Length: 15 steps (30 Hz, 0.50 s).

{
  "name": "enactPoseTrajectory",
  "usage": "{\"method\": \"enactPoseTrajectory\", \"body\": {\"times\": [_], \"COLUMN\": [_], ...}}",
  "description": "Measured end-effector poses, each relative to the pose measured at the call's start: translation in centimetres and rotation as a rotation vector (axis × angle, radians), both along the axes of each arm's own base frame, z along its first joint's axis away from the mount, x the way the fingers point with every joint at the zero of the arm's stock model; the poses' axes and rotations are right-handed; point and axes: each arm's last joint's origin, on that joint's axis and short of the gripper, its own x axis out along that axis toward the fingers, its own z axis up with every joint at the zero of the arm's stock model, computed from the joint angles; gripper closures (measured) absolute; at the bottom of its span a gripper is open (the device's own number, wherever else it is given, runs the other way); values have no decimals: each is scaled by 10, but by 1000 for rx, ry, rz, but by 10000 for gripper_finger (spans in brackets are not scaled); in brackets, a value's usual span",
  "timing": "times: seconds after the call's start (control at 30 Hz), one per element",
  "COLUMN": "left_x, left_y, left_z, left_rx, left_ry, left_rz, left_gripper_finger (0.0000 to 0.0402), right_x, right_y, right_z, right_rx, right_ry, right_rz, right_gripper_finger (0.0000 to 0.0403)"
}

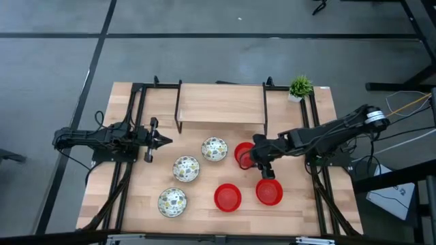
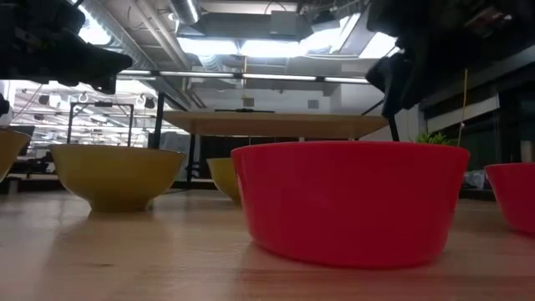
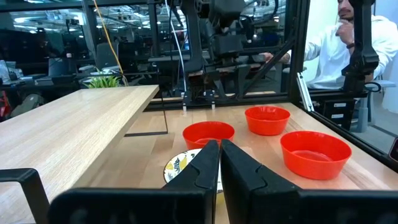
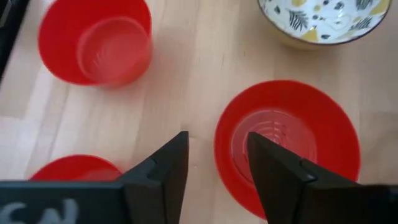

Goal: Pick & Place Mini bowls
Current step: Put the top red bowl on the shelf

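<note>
Six bowls: three red, three cream-white patterned, all resting on the wooden table (image 1: 136,204).
Red bowls: one under the right gripper (image 1: 242,154), one toward the table's front middle (image 1: 227,197), one just right of that (image 1: 269,192).
Patterned bowls: a diagonal line left of the reds (image 1: 214,149), (image 1: 185,169), (image 1: 172,201).
Right gripper (image 4: 214,163): fingers parted, empty, straddling the near rim of a red bowl.
Left gripper (image 3: 219,163): fingers pressed together, holding nothing, at the table's left side.
Potted plant (image 1: 300,87): far right corner.

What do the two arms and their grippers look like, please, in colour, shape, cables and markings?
Both arms are dark, jointed and slim. The left gripper has two black, wedge-shaped fingers tapering to points. The right gripper has similar black fingers, with pale lettering on its body. A yellow cable runs near the right arm's base.
</note>
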Motion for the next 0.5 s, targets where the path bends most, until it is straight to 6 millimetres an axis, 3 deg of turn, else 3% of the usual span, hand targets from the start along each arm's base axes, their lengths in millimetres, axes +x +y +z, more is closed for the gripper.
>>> {"method": "enactPoseTrajectory", "body": {"times": [0.5], "left_x": [0], "left_y": [0], "left_z": [0], "left_rx": [0], "left_ry": [0], "left_rz": [0], "left_gripper_finger": [390], "right_x": [14], "right_y": [4], "right_z": [-32], "right_rx": [-146], "right_ry": [111], "right_rz": [-29], "right_gripper_finger": [250]}}
